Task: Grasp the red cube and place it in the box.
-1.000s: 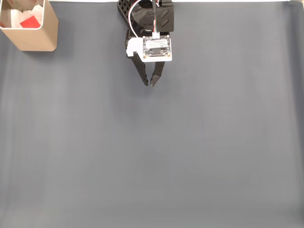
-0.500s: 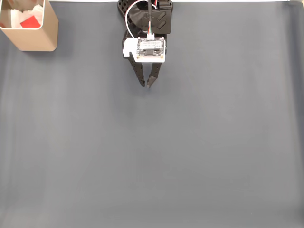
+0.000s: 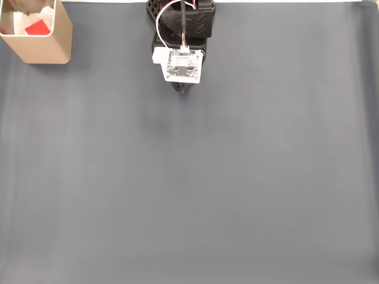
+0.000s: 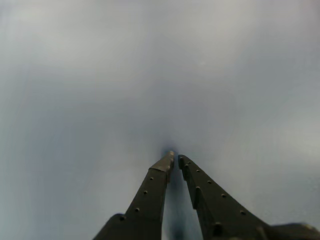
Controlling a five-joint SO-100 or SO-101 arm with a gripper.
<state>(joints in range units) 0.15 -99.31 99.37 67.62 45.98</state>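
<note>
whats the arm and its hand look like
A black plastic arm with chevron markings on its housing, white and red cables looping over it, and a white square camera board on the wrist. The hand has two dark tapered fingers dotted with small holes.

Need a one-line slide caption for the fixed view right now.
Red cube sits inside the box at top left; gripper tucked under the arm at top centre, nothing held.

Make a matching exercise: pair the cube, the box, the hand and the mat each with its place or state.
Things:
1. cube
2. box
3. hand
4. mat

Places or states:
A. shut, holding nothing
B. top left corner in the fixed view
C. grey, covering the table
D. inside the box

Pairs: 1-D, 2-B, 3-A, 4-C
</note>
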